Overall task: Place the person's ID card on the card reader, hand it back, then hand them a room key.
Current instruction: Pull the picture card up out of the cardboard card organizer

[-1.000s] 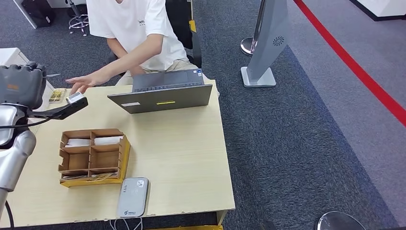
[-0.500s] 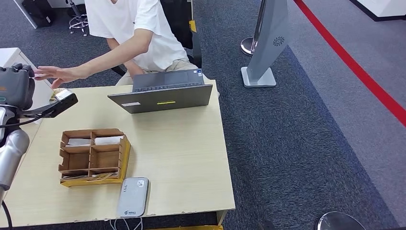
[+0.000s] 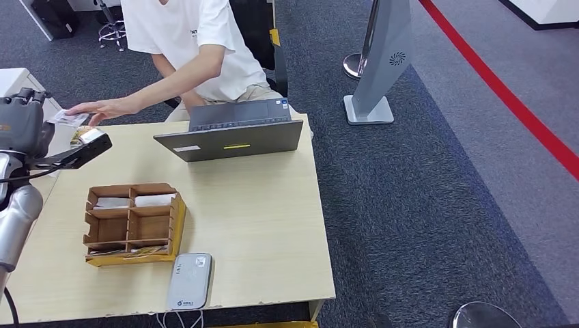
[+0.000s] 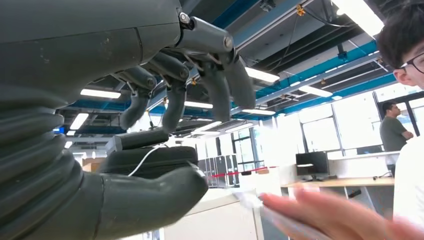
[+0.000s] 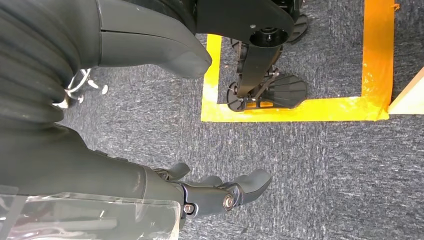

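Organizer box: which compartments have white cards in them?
The two compartments of the cardboard organizer on its far side, toward the person: each holds a white card. The middle pair look empty; the nearest row holds something flat that I cannot identify.
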{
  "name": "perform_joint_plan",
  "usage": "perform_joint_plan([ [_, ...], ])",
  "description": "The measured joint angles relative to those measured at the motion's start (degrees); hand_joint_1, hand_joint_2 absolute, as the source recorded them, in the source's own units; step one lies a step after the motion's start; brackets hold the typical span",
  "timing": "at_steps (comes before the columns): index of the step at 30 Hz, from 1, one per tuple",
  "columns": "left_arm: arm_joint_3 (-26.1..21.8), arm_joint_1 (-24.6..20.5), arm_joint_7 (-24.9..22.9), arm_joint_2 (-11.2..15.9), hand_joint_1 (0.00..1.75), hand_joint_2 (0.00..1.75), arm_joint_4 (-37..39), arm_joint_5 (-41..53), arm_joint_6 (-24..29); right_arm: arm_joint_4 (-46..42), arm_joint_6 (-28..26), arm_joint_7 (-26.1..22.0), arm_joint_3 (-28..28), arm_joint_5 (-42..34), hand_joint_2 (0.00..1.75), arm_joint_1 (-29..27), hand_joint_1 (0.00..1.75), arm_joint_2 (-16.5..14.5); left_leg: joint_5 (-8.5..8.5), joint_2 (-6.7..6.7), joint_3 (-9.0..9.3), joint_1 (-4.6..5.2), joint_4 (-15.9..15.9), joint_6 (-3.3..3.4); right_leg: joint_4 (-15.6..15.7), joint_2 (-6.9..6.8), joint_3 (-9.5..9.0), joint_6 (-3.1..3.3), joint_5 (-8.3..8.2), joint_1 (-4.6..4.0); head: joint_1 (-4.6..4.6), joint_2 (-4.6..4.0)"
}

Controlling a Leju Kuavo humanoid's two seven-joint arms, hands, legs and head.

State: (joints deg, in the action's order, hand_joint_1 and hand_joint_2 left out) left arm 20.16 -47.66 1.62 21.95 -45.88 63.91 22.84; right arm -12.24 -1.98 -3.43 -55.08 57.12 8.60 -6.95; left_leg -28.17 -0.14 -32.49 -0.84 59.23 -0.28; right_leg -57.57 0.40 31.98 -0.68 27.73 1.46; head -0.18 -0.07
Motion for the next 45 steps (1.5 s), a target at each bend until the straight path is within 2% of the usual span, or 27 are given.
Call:
perform_joint_plan([
  [1, 0.0, 0.1, 0.0, 0.0, 0.0, 1.75, 0.0, -0.1, -0.1, 0.0, 0.0, 0.0, 0.0, 0.0, 1.75, 0.0, 0.0, 0.0, 0.0, 0.0, 0.0, 0.0, 0.0, 0.0, 0.0, 0.0, 0.0, 0.0, 0.0, 0.0, 0.0, 0.0],
  [2, -0.1, 0.2, 0.0, 0.0, 0.0, 1.31, -0.1, -0.1, -0.1, 0.0, 0.0, 0.0, 0.0, 0.0, 1.75, 0.0, 0.0, 0.0, 0.0, 0.01, 0.0, 0.0, 0.0, 0.0, 0.0, 0.01, 0.0, 0.0, 0.0, 0.0, 0.0, 0.0],
  [5, -0.1, 0.6, 0.0, 0.0, 0.0, 1.31, -0.2, -0.3, -0.2, 0.0, 0.0, 0.0, 0.0, -0.1, 1.75, -0.1, 0.0, 0.0, 0.0, 0.01, 0.0, 0.0, 0.0, 0.0, 0.0, 0.01, 0.0, 0.0, 0.0, 0.0, -0.01, 0.0],
  [6, -0.1, 0.8, 0.0, 0.0, 0.0, 1.75, -0.4, -0.4, -0.1, 0.0, 0.0, 0.0, 0.0, -0.1, 1.75, -0.1, 0.0, 0.0, 0.0, 0.0, 0.0, 0.0, 0.0, 0.0, 0.0, 0.01, 0.0, 0.0, 0.0, 0.0, -0.01, 0.0],
  [9, -0.4, 2.2, 0.6, -0.1, 0.0, 1.75, -1.6, -1.1, 1.5, 0.0, 0.0, 0.0, 0.0, -0.1, 1.75, -0.1, 0.0, 0.0, 0.0, 0.01, 0.0, 0.01, 0.0, 0.0, 0.0, 0.01, 0.0, 0.0, 0.0, 0.01, -0.01, 0.0],
  [14, -2.0, 6.8, 3.1, -0.5, 0.0, 1.75, -4.8, -1.9, 8.2, 0.0, -0.1, 0.0, 0.1, 0.0, 1.75, -0.2, 0.0, 0.0, -0.01, 0.04, 0.0, 0.01, 0.0, 0.0, 0.0, 0.05, 0.01, 0.0, 0.0, 0.01, -0.01, 0.0],
  [19, -3.7, 11.6, 3.7, -0.9, 0.0, 1.75, -7.8, 1.6, 15.0, 0.0, -0.1, 0.0, 0.5, 0.2, 1.75, -0.3, 0.0, -0.1, -0.01, 0.04, 0.0, 0.01, 0.0, 0.0, 0.0, 0.04, 0.02, 0.0, 0.01, 0.01, 0.0, 0.0],
  [21, -4.1, 12.8, 3.6, -1.1, 0.0, 1.75, -8.4, 2.2, 15.8, 0.0, -0.1, 0.0, 0.6, 0.3, 1.75, -0.3, 0.0, -0.2, -0.01, 0.04, 0.0, 0.0, 0.0, 0.0, 0.0, 0.04, 0.02, 0.0, 0.0, 0.01, 0.0, 0.0],
  [24, -4.4, 13.6, 3.9, -1.2, 0.0, 1.75, -9.1, 1.4, 14.7, 0.0, -0.1, 0.0, 0.7, 0.2, 1.75, -0.3, 0.0, -0.2, 0.0, 0.04, 0.0, 0.0, 0.0, 0.0, 0.0, 0.03, 0.01, 0.0, 0.0, 0.0, 0.01, 0.0],
  [28, -4.6, 14.6, 5.6, -1.4, 0.0, 1.75, -10.7, -0.7, 10.0, 0.0, -0.1, -0.3, 0.9, -0.3, 1.75, -0.4, 0.0, -0.2, 0.0, 0.04, 0.0, 0.01, 0.0, 0.0, 0.0, 0.03, 0.01, 0.0, 0.0, 0.01, -0.01, 0.0],
  [34, -4.5, 18.6, 5.5, -2.0, 0.0, 1.75, -18.0, -1.5, 4.3, 0.0, -0.1, -1.1, 0.9, -1.5, 1.75, -1.1, 0.0, -0.2, -0.02, 0.03, -0.01, 0.02, 0.0, 0.0, 0.0, 0.05, 0.03, 0.0, 0.0, 0.01, 0.0, 0.0],
  [45, -3.7, 24.8, 4.1, -2.5, 0.0, 1.75, -30.5, 1.0, 2.5, 0.0, -0.2, -2.0, 0.8, -2.6, 1.75, -2.1, 0.0, -0.2, -0.03, 0.04, -0.03, 0.02, 0.0, 0.0, 0.0, 0.05, 0.06, -0.01, 0.0, 0.01, -0.01, 0.01],
])
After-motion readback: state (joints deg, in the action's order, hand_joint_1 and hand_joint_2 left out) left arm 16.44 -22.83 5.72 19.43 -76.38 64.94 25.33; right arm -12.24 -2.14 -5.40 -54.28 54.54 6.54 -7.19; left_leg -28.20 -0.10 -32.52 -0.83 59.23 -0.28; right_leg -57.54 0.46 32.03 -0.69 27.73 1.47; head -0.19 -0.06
